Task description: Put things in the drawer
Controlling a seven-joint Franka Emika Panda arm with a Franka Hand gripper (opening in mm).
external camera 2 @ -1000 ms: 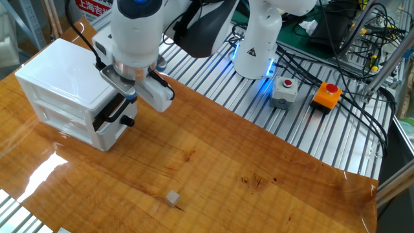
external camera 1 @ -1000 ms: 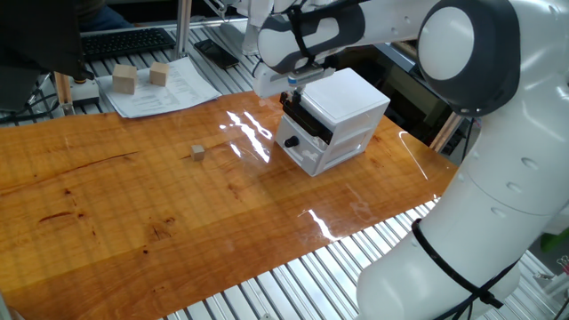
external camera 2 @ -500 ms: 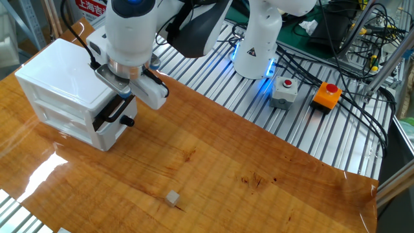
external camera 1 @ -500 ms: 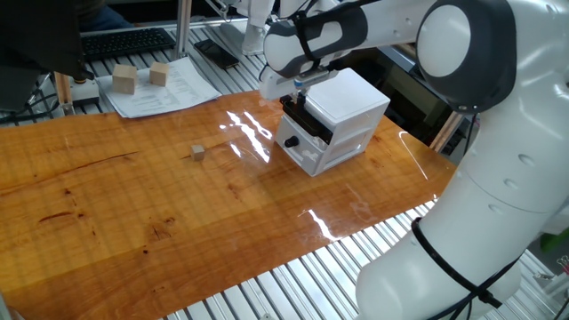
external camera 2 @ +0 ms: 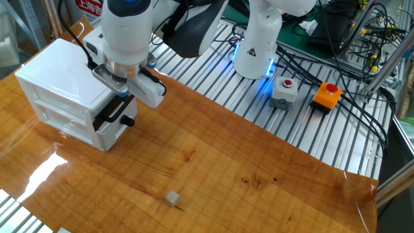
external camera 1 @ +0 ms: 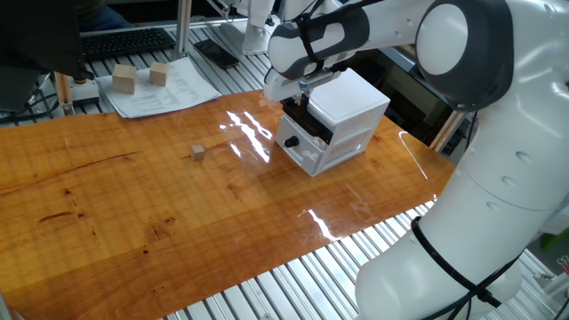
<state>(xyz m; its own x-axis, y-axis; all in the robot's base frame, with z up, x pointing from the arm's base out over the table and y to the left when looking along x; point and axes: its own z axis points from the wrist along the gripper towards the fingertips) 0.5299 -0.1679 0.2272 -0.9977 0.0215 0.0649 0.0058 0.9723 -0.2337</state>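
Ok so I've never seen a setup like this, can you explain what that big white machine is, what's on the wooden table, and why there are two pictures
The big white machine is a robot arm. At its end sits a gripper with two jaws for grasping. The two pictures show the same moment from two cameras on different sides of the table.

On the table stands a small white cabinet with two drawers: the upper one, the drawer, has a black front, and the lower drawer has a round black knob. The gripper is right at the black front. Whether its jaws are closed on the handle cannot be told.

A tiny wooden cube lies alone on the table, away from the cabinet. Two larger wooden blocks rest on a sheet of paper behind.
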